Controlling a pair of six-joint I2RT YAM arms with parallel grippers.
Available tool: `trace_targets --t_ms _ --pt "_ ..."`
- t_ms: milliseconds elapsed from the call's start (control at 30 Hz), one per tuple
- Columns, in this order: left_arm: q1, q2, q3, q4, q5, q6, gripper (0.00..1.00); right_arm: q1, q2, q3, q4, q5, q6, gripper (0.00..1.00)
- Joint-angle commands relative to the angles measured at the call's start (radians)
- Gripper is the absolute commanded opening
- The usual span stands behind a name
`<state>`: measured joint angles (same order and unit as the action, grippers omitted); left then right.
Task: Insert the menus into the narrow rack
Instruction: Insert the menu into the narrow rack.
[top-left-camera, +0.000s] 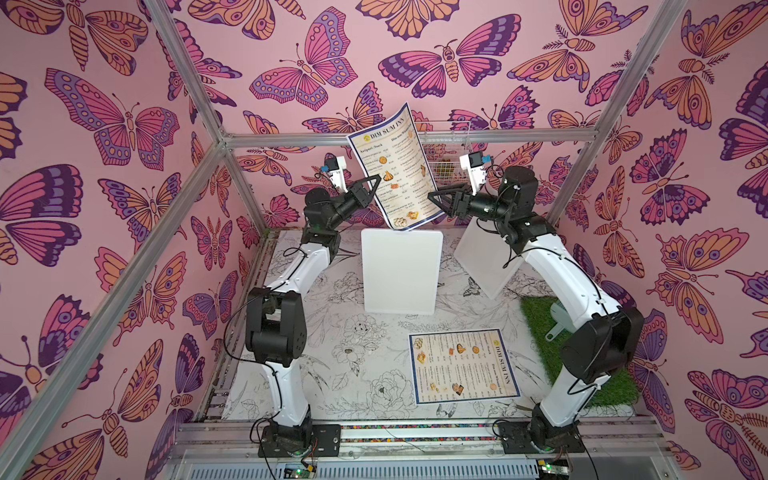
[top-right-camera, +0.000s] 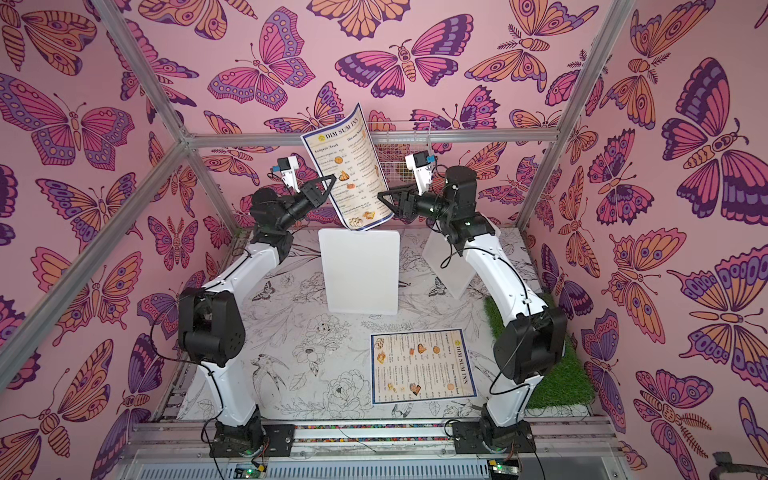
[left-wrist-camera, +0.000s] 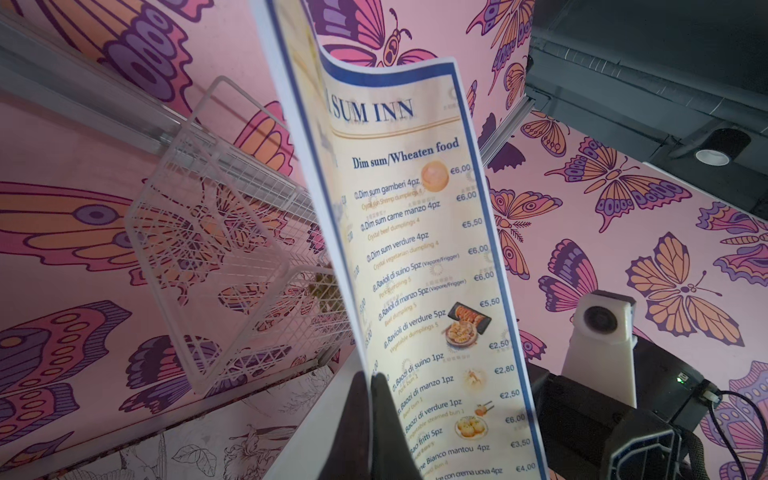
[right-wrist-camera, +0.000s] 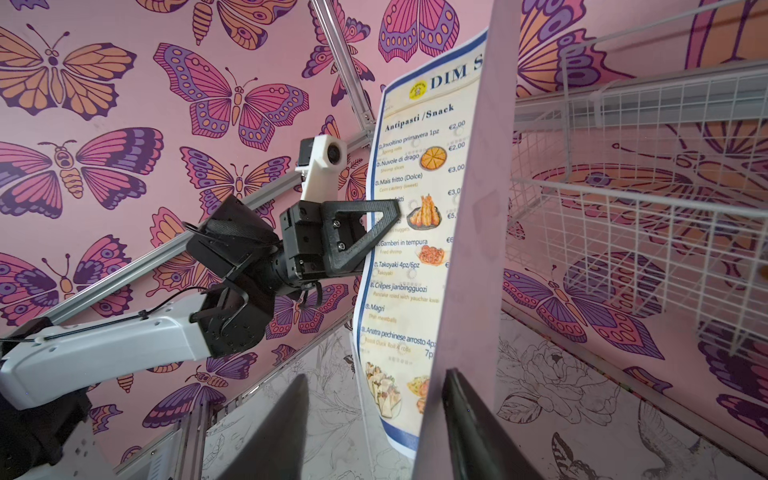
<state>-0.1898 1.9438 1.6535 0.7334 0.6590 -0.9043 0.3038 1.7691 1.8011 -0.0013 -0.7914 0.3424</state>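
Pink butterfly-print walls close in a tabletop (top-left-camera: 332, 374) covered with a line-drawn floral sheet. A white wire rack (left-wrist-camera: 232, 266) hangs on the back rail. Neither menu is in it, so you have nearly the whole task ahead.

Your left gripper (top-left-camera: 376, 180) is clamped on one long edge of the held menu (top-left-camera: 395, 166). The sheet stands almost upright in the air, tilted, with its top corner curling. It hangs in front of the rack and above the white board (top-left-camera: 401, 270). Your right gripper (top-left-camera: 432, 195) has its jaws apart astride the opposite edge, not pinching it.

The second menu (top-left-camera: 463, 368) lies flat on the table near the right arm's base, just beside the grass mat (top-left-camera: 540, 324), untouched.

I judge that you must now steady the floppy sheet, feed its lower edge into the rack and let go. Then you fetch the second menu.
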Motion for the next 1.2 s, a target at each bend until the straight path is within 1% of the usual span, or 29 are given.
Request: trace_targets --t_ms 0,133,300,333,400,467,533,600,700,800,867,1000,1067,1167 --pt "-0.007 0.023 0.042 0.055 0.017 -0.015 0.0 0.005 -0.023 0.026 -0.065 0.065 -0.035 0.54" --pt "-0.008 0.024 0.045 0.069 0.022 -0.024 0.01 0.003 -0.03 0.026 -0.117 0.125 -0.066 0.53" --pt "-0.01 0.028 0.043 0.076 0.025 -0.03 0.0 -0.002 -0.022 0.037 -0.132 0.142 -0.063 0.49" --pt "-0.011 0.028 0.043 0.077 0.026 -0.03 0.0 -0.002 -0.019 0.038 -0.135 0.167 -0.063 0.46" --pt "-0.011 0.026 0.043 0.077 0.028 -0.03 0.0 -0.002 -0.016 0.042 -0.135 0.178 -0.063 0.41" --pt "-0.011 0.024 0.042 0.078 0.032 -0.031 0.0 -0.003 -0.009 0.046 -0.135 0.185 -0.063 0.33" --pt "-0.011 0.024 0.042 0.079 0.037 -0.032 0.01 -0.001 -0.003 0.054 -0.14 0.191 -0.068 0.3" --pt "-0.012 0.019 0.04 0.083 0.042 -0.033 0.0 -0.002 0.004 0.063 -0.148 0.192 -0.08 0.32" --pt "-0.014 0.018 0.042 0.097 0.069 -0.036 0.0 -0.003 0.015 0.084 -0.171 0.189 -0.111 0.42" --pt "-0.014 0.02 0.048 0.111 0.103 -0.039 0.0 -0.014 0.035 0.115 -0.185 0.155 -0.117 0.45" --pt "-0.015 0.019 0.052 0.122 0.126 -0.039 0.0 -0.024 0.044 0.128 -0.18 0.105 -0.113 0.46" --pt "-0.015 0.018 0.066 0.152 0.173 -0.046 0.0 -0.041 0.052 0.14 -0.156 0.069 -0.084 0.46" --pt "-0.015 0.021 0.07 0.172 0.184 -0.054 0.0 -0.053 0.059 0.142 -0.133 0.041 -0.053 0.46" --pt "-0.015 0.024 0.077 0.175 0.188 -0.057 0.01 -0.058 0.054 0.122 -0.104 0.035 -0.03 0.46"
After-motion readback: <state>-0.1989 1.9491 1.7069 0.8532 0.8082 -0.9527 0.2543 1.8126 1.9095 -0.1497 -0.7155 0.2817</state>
